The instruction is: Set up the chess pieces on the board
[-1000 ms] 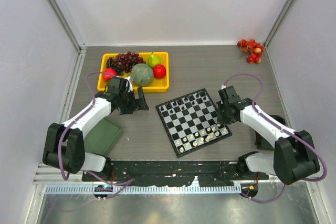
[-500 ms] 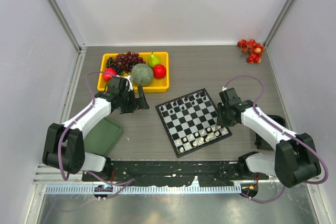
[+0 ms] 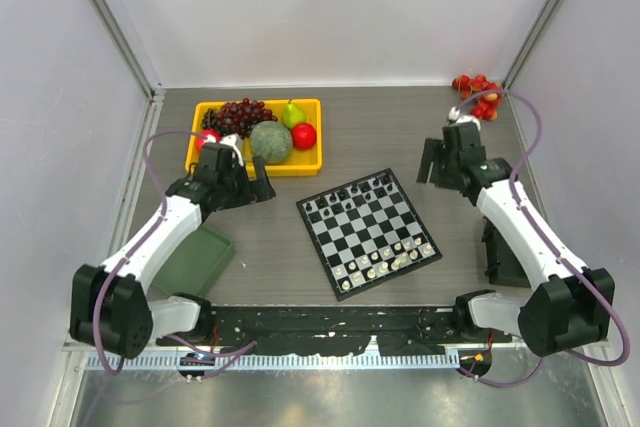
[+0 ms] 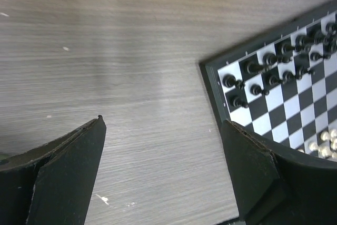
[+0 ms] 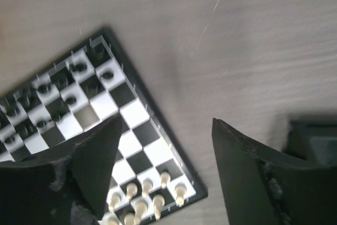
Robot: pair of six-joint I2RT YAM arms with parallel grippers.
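A grey wood-grain tabletop (image 3: 370, 137) is filling the floor of a booth closed in by plain white walls (image 3: 330, 7) on three sides. The small square chessboard with black and white squares and a thin black border (image 3: 368, 231) is lying flat near the middle of the table, slightly toward the right arm and turned at an angle, so its corners rather than its edges are facing the arms. The tiny black chess pieces (image 3: 345, 198) are standing in rows along its far-left side and the tiny cream-white chess pieces (image 3: 390, 260) are crowding along its near-right side; the squares between them are bare.

The left gripper (image 3: 250, 185) is hanging over bare table between the board and the yellow plastic tray of fruit (image 3: 258, 134), its black fingers (image 4: 66, 175) spread wide and holding nothing. The right gripper (image 3: 432, 161) is hovering above bare table just beyond the board's right corner, its fingers (image 5: 253, 175) likewise parted and empty. A flat green tray (image 3: 198, 258) is sitting beside the left arm, and a cluster of small red fruit (image 3: 477, 94) is lying in the far right corner.
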